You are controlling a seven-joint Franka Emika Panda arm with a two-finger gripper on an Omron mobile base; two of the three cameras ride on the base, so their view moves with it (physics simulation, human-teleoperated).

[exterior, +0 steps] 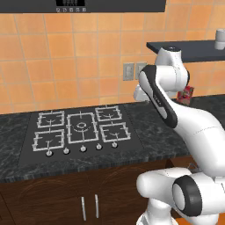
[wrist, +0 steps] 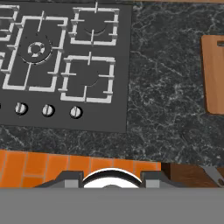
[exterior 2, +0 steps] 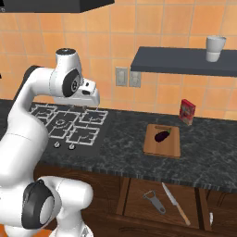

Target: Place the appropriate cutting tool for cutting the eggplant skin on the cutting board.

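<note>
you get flat, even, fairly bright rendered light in all three views, with no visible lamp. shadows are soft: a faint one under the shelf (exterior 2: 185, 67) on the tiles, another beneath the counter (exterior 2: 129, 139) edge over the dark cabinets. the white arm (exterior: 193, 127) shows gentle shading and no harsh glare. everything looks slightly soft and low in resolution, with jagged edges on the stove (wrist: 65, 65) grates. you see no lens bending at the edges.

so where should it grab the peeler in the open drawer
By the straight handle of the peeler, coming from above. It lies flat and slanted in the drawer, beside the knife, so the gripper likely needs to turn across the handle.
</note>
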